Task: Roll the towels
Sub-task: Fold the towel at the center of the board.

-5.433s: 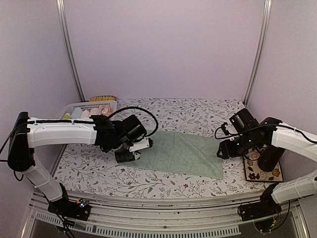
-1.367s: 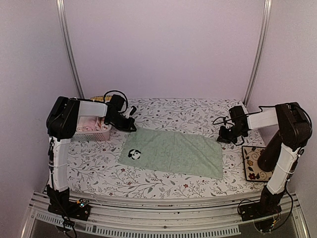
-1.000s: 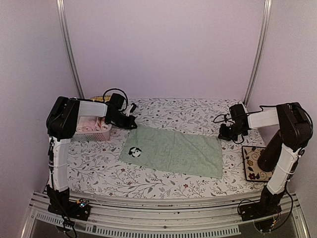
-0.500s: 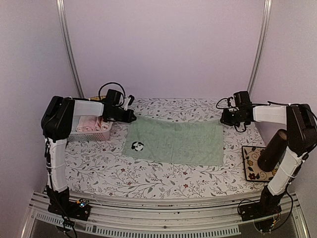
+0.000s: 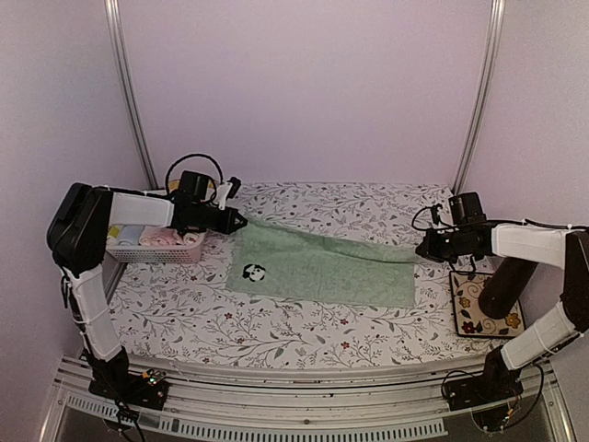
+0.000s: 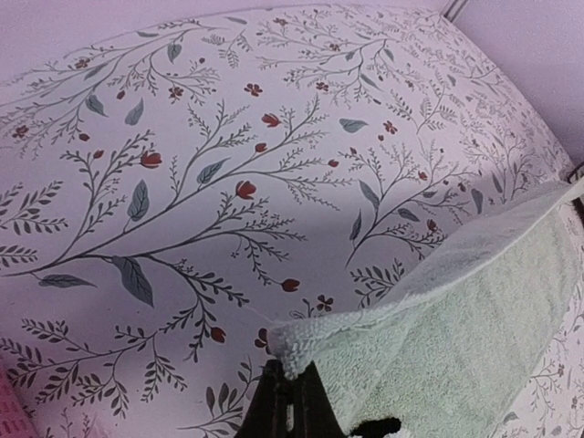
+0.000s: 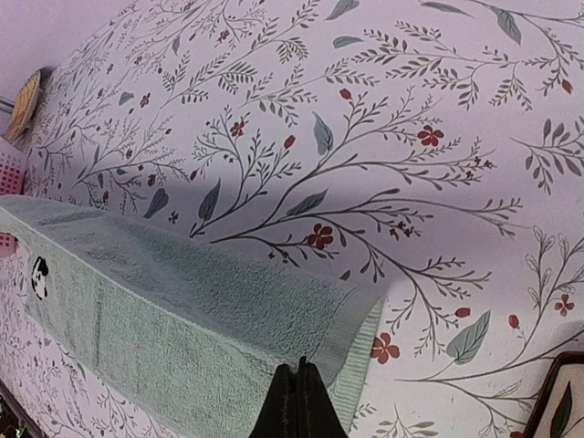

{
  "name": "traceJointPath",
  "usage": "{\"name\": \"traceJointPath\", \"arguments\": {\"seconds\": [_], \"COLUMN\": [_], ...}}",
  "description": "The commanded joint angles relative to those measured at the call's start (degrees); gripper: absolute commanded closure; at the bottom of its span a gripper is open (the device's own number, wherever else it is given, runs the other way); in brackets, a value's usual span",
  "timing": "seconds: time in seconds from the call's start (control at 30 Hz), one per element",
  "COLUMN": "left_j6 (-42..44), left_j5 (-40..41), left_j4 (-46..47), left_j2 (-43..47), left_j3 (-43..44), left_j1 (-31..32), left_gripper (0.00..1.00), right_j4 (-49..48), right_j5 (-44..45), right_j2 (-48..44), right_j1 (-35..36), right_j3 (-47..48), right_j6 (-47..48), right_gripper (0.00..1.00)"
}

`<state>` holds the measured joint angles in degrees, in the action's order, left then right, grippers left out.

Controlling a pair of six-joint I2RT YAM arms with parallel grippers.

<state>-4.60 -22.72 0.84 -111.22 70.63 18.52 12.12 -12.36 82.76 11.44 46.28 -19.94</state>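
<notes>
A pale mint green towel lies spread across the middle of the flowered table, with a small dark-and-white mark near its left end. Its far edge is raised off the table. My left gripper is shut on the far left corner, which in the left wrist view bunches over the closed black tips. My right gripper is shut on the far right corner; in the right wrist view the towel hangs folded under the lifted edge.
A white lattice basket with pinkish rolled cloths stands at the far left, just behind my left arm. A patterned square mat lies at the right edge under my right arm. Metal posts rise at both back corners.
Both grippers, shut on the towel's far corners, dragged it toward the back and lifted its far edge. The right gripper then moved nearer and to the right.
</notes>
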Motion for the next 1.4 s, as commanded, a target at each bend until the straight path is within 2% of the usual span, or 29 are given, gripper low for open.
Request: {"name": "traceJointPath", "arguments": {"seconds": [0.0,0.3,0.43,0.83,1.37], "left_j6": [2.24,5.46,8.11,15.62,14.57], "left_j5": [-0.16,7.6,6.8,13.19,20.41], "left_j4": [2.09,4.11,6.53,12.93,12.52], "left_j2": [2.86,6.21,6.75,12.03,17.58], "left_j3": [-3.02,-9.25,-10.62,-16.92,-21.15], "left_j1": [-0.34,2.92,3.69,9.16,11.04], "left_gripper": [1.0,1.0,1.0,1.0,1.0], "right_j4": [1.57,5.0,6.76,8.83,12.49], "right_j5": [-0.51,1.32,1.98,0.99,6.58], "right_j2": [-3.75,-6.52,-7.57,-10.27,-11.39], "right_j1": [1.3,2.75,2.8,5.97,11.36], "right_j3": [-2.56,-5.14,-5.8,-10.37,-11.08], "right_j6": [-0.88,-1.92,-2.33,-4.08,-7.36], "right_gripper": [0.99,0.99,0.99,0.99,0.99]}}
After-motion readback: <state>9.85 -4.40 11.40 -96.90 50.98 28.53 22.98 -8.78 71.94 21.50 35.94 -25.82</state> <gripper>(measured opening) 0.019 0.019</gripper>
